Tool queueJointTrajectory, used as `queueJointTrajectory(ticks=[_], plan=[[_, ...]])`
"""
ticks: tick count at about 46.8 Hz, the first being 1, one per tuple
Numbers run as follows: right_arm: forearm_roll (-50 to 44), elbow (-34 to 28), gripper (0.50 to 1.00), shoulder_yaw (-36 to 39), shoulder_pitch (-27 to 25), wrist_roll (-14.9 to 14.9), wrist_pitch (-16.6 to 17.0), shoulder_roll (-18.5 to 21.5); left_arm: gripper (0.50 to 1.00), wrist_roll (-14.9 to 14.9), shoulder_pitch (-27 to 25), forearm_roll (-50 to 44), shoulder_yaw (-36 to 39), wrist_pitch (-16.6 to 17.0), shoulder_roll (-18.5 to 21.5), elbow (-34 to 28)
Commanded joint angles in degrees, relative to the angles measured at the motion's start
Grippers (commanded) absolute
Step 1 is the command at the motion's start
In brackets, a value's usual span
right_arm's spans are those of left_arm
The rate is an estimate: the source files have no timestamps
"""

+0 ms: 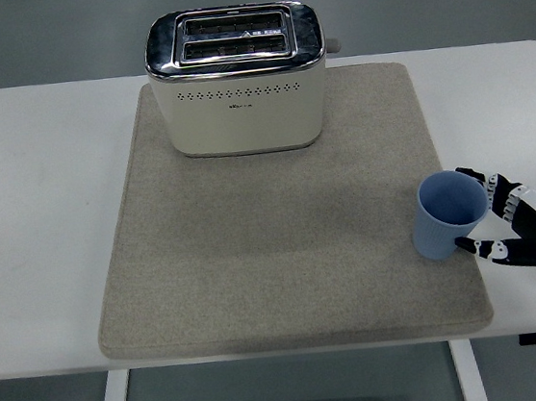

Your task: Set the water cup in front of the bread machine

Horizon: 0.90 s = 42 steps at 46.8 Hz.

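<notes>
The blue water cup (451, 214) stands upright and empty on the right edge of the beige mat (283, 247), near its front corner. The cream and chrome bread machine (238, 80) stands at the back of the mat, well away from the cup. My right hand (491, 217) comes in from the right edge at the cup's right side. Its fingers (495, 186) are spread behind the cup's rim and its thumb (479, 247) lies at the cup's lower right, at or very near the wall, not closed round it. The left arm is out of view.
The white table (46, 206) extends on both sides of the mat. The stretch of mat between the bread machine and the front edge is bare. A dark object shows at the left edge, off the table.
</notes>
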Motion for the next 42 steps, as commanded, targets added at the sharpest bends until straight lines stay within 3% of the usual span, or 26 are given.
queueJointTrajectory(ticks=[1,17,42], plan=[[0.00,-0.01,0.917,0.00,-0.08,-0.01,0.10,0.03,0.999,0.07,0.02,0.00,0.00,0.00,0.00,0.00],[0.00,0.08,0.919,0.00,-0.17,-0.01,1.94,-0.06,0.999,-0.01,0.02,0.00,0.00,0.00,0.00,0.00],[0.09,0.61,0.917,0.00,0.19,-0.54,1.94,0.38,0.999,-0.01,0.02,0.00,0.00,0.00,0.00,0.00]])
